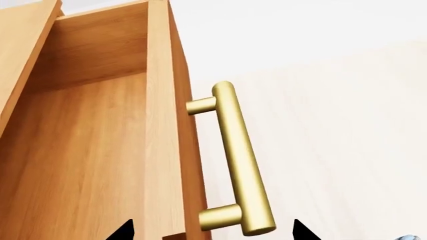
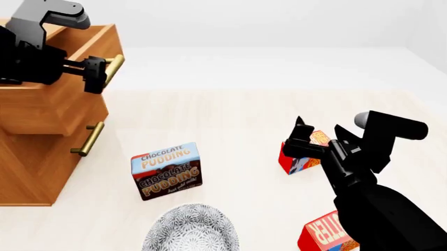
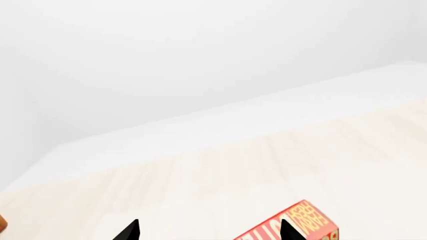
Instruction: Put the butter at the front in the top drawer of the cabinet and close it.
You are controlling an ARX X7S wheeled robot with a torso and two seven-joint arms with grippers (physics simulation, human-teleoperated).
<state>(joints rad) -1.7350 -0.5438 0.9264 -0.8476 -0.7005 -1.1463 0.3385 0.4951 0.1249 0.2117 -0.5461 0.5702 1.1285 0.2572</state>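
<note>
Up by the cabinet (image 2: 42,130), the left gripper (image 2: 94,75) stood wide open at the brass handle (image 1: 241,160) of the top drawer (image 1: 100,140) — pulled out, its inside bare wood. The right gripper (image 2: 302,139) hung open too, gripping nothing, over a butter box (image 2: 307,154) on the table (image 2: 237,120). Another butter box (image 2: 327,234) lay nearer the front edge — pudding box (image 2: 166,170) and bowl (image 2: 190,230) further left.

light: bright, even | shadows: faint, soft | glare: none | focus: sharp | edges: undistorted
</note>
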